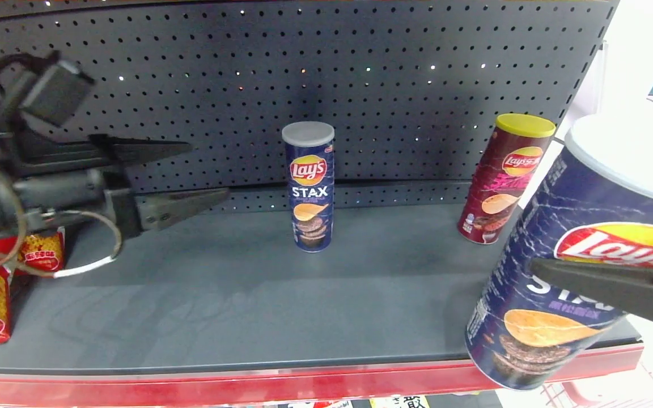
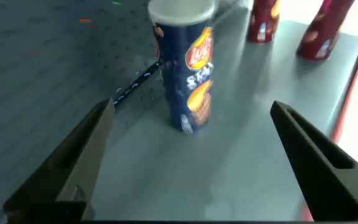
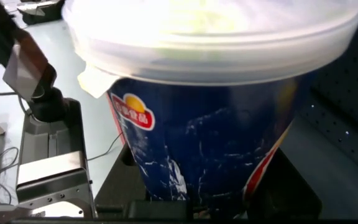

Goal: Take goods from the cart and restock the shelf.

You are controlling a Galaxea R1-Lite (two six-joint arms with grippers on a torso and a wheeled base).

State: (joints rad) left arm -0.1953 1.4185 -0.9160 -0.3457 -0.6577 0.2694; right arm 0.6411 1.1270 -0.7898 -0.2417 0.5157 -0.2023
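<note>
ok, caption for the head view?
Right tool holds a blue can at the shelf edge; open left tool faces a standing can.

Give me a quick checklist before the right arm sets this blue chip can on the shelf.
1. Grip: right gripper, jaws shut on the held blue chip can: ok.
2. Its lid on: ok.
3. Bare shelf between the standing blue can and the maroon can: ok.
4. The left gripper, jaws open, away from that gap: ok.
5. Held can upright: cannot tell.
6. Held can's base higher than the shelf's red lip: cannot tell.
</note>
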